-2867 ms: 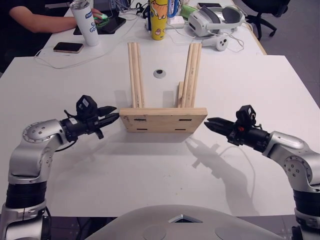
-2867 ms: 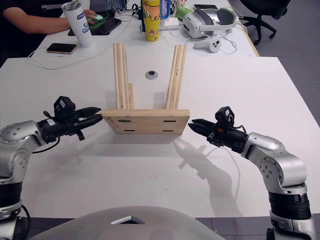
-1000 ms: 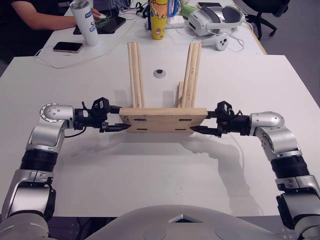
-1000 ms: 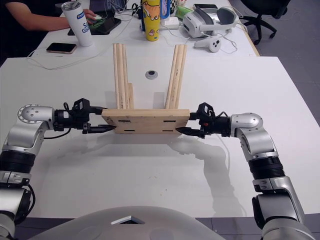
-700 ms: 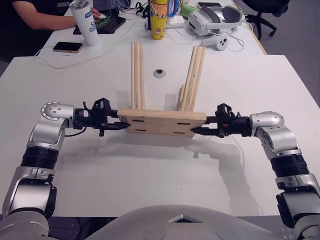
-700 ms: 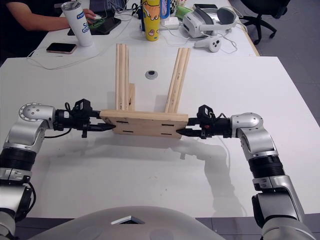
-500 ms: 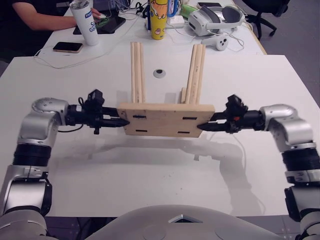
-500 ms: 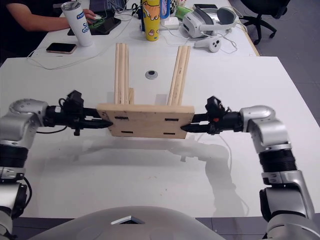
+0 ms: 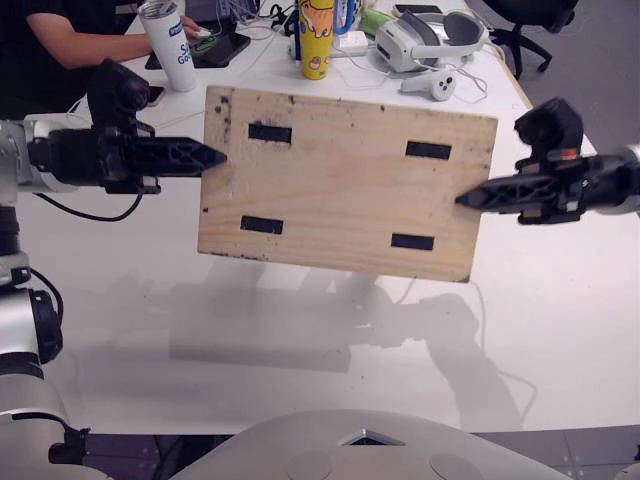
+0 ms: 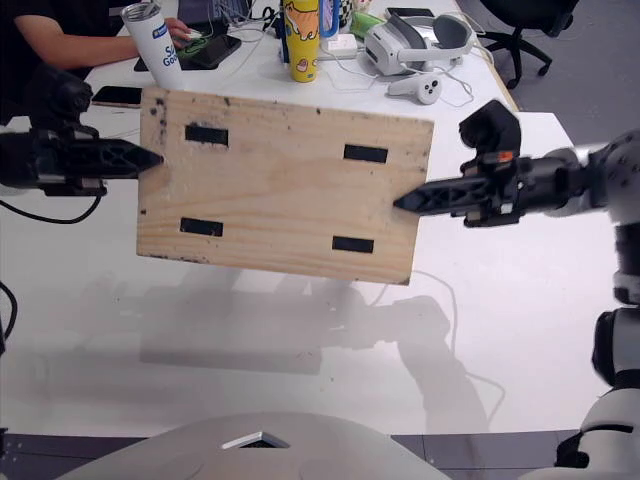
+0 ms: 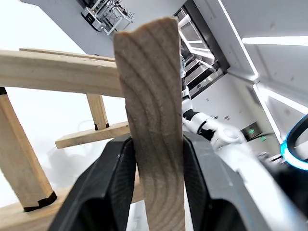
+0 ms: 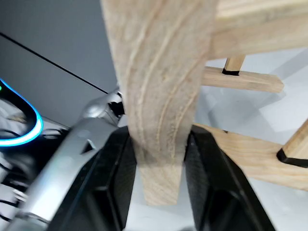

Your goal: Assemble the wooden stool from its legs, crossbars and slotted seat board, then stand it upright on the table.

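Left eye view: left hand point(image 9: 212, 156) at 9 o'clock, right hand point(image 9: 468, 200) at 3, each pinching the lifted seat board point(image 9: 340, 180) by an edge; these shallow grips could probably slip and drop it.

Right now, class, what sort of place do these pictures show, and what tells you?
Probably an office or lab: white tables, a headset and phone on the far one, and an office chair behind.
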You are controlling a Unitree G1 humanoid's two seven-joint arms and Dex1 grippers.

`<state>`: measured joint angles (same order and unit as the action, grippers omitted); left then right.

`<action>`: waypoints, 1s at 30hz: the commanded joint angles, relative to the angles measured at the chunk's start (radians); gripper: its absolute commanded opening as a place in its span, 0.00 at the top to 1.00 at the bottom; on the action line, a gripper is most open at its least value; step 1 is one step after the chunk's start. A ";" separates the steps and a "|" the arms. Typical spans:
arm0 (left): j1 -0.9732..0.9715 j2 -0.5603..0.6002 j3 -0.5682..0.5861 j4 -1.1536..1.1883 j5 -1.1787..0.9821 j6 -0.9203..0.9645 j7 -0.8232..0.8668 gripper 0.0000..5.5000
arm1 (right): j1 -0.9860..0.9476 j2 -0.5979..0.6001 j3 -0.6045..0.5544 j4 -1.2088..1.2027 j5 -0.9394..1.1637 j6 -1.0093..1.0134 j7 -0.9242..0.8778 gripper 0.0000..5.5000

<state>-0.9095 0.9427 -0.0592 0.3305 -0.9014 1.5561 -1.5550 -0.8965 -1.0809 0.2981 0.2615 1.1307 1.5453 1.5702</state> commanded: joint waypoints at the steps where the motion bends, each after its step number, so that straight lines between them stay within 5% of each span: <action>1: -0.071 0.012 -0.160 0.064 -0.076 0.057 -0.058 0.76 | -0.134 0.006 0.186 0.161 0.108 0.069 0.044 0.76; 5: 0.006 0.016 -0.207 0.128 -0.066 0.027 -0.059 0.76 | -0.046 0.027 0.218 0.241 0.027 0.064 0.044 0.76; 9: 0.010 -0.001 -0.220 0.226 -0.031 -0.053 -0.058 0.76 | -0.002 0.046 0.219 0.348 -0.030 -0.011 0.044 0.62; 22: -0.066 -0.047 -0.096 0.510 0.007 -0.114 -0.058 0.37 | 0.170 0.013 0.156 0.357 -0.077 -0.170 0.044 0.26; 30: 0.113 0.113 -0.180 0.490 0.055 -0.307 -0.059 0.18 | 0.475 -0.039 0.006 0.200 -0.042 -0.235 0.044 0.05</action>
<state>-0.8540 1.0076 -0.2142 0.8117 -0.8618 1.3125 -1.6133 -0.4830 -1.1073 0.3674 0.4970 1.0812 1.3372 1.6154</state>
